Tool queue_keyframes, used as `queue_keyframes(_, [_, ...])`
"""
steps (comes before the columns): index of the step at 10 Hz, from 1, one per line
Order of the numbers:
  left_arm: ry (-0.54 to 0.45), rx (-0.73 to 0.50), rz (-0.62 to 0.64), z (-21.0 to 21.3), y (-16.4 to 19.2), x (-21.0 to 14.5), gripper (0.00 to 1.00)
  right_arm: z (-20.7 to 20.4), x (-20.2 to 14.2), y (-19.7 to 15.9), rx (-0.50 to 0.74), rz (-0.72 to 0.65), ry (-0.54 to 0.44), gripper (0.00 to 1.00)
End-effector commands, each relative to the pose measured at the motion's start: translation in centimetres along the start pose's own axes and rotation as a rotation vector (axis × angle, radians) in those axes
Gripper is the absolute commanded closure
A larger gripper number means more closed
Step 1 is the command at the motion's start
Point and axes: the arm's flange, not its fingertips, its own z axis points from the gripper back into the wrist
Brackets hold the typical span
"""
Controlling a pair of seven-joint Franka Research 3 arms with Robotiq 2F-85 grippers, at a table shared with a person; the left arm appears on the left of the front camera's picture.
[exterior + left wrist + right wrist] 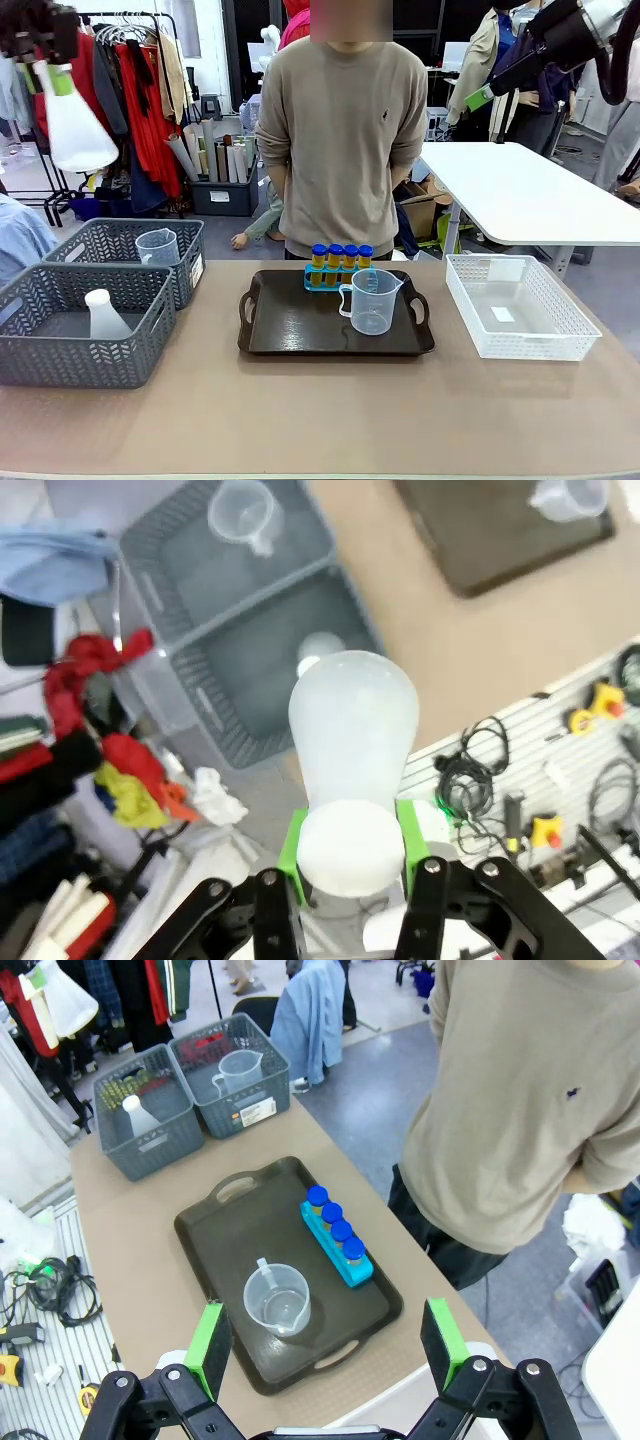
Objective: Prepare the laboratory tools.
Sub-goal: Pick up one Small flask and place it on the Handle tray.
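You've got a tan table (320, 410) here. Sitting straight on it: two grey baskets (85, 322) side by side, almost directly below the raised left tool, a dark tray (300, 330) at the middle, to the left of the wide-open right tool, and a white mesh basket (520, 308) just past the tray.

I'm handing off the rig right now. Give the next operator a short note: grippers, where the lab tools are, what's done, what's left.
Left gripper: shut on a conical flask, raised high above the grey baskets.
Right gripper: open, empty, high to the right of the tray.
Done, by the layout: four orange tubes in their blue rack and a measuring beaker on the tray.
Left: probably set the held flask on the tray. A second flask and beaker sit in the baskets.
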Motion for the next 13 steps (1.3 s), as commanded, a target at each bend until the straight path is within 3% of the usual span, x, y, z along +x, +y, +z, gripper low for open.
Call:
queue_keyframes(1, [0.033,0.007,-0.131,-0.2,-1.1,1.1,1.00,0.0,0.1,0.1,0.004,0.001,-0.009,0.00])
queue_keyframes(5, [-0.013,0.017,-0.403,-2.5,-8.9,2.3,1.00,0.0,0.1,0.1,0.004,0.001,-0.009,0.00])
queue_keyframes(8, [-0.045,0.001,-0.543,-5.0,-11.6,5.0,1.00,0.0,0.1,0.1,0.004,0.001,-0.009,0.00])
queue_keyframes(11, [-0.055,-0.028,-0.597,-5.9,-13.5,6.0,1.00,0.0,0.1,0.1,0.004,0.001,-0.009,0.00])
queue_keyframes(13, [-0.037,-0.004,-0.558,-5.8,-13.5,6.3,1.00,0.0,0.1,0.1,0.004,0.001,-0.009,0.00])
